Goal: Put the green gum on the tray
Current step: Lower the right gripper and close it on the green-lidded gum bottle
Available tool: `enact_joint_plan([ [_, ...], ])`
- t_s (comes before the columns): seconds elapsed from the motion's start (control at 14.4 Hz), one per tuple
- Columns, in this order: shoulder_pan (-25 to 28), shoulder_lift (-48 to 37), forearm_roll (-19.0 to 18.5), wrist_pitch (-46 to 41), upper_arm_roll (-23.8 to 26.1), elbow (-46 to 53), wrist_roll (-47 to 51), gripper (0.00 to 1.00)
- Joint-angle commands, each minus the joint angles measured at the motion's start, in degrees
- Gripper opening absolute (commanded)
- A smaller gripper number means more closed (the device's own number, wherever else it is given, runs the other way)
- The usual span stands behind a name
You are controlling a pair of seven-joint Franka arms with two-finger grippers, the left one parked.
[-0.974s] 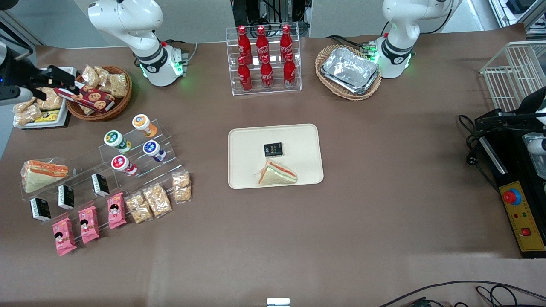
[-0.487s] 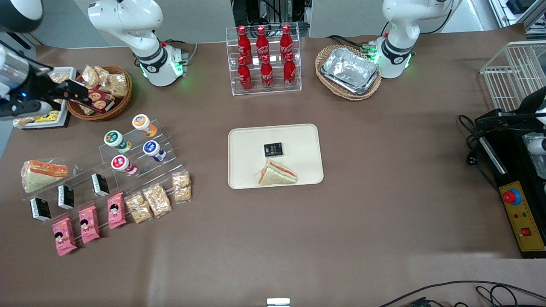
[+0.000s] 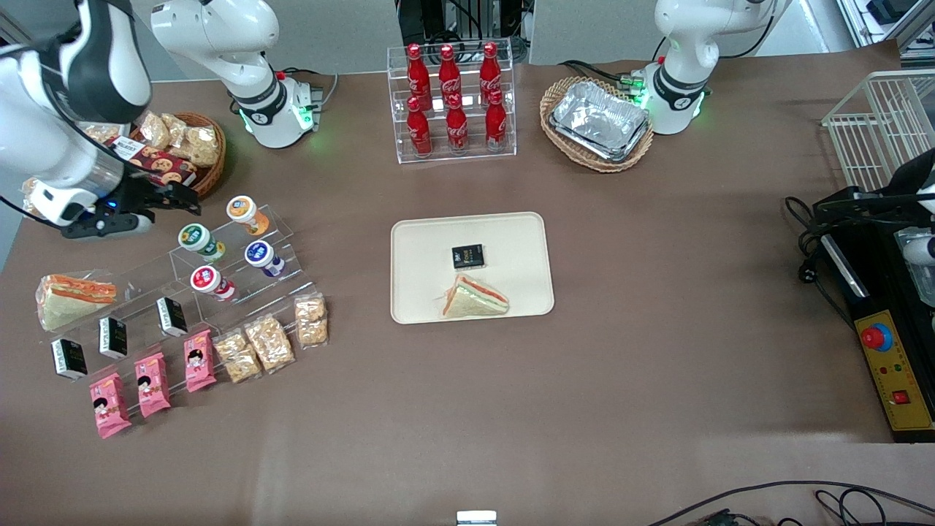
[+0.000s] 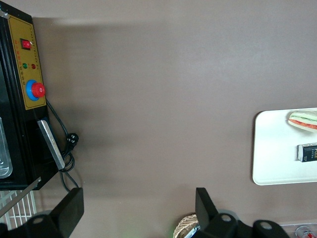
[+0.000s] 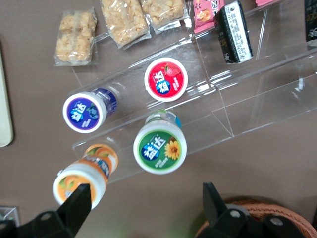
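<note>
Hand above the gum rack

The hand (image 3: pixel 174 199) hovers spread wide, holding nothing, near the green gum (image 3: pixel 196 239) on its clear stepped rack (image 3: pixel 241 270); the tray (image 3: pixel 424 241) sits mid-counter, well apart.

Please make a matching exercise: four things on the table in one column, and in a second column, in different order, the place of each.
1. green gum
2. sandwich
3. foil trays
4. gripper

a. in a wicker basket
b. above the table, beside the green gum
c. on the acrylic stand
d. on the tray

Pairs: 1-c, 2-d, 3-a, 4-b
</note>
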Motion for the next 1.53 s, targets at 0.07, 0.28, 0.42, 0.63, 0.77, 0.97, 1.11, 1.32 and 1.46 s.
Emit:
enact_joint_plan([
  [0.07, 0.09, -0.74, -0.5, 7.97, 0.14, -6.01, 0.87, 1.0],
  [0.28, 0.35, -0.73, -3.39, 8.67, 0.23, -6.89, 3.33, 1.0],
  [0.42, 0.35, -0.47, -3.75, 10.51, 0.23, -7.67, 3.34, 1.0],
  [0.63, 0.27, -0.3, -3.75, 12.71, 0.23, -9.0, 3.77, 0.99],
  [0.77, 0.35, 0.58, -3.75, 14.12, 0.23, -9.09, 4.3, 0.98],
  [0.97, 0.27, 2.16, -3.75, 16.23, 0.23, -9.09, 4.3, 0.83],
  [1.11, 0.27, 2.86, -3.75, 17.02, 0.23, -9.0, 4.3, 0.73],
  [1.32, 0.27, 3.83, -3.66, 18.51, 0.14, -9.0, 4.39, 0.7],
  [1.46, 0.27, 4.27, -3.58, 18.96, 0.05, -8.91, 4.39, 0.63],
])
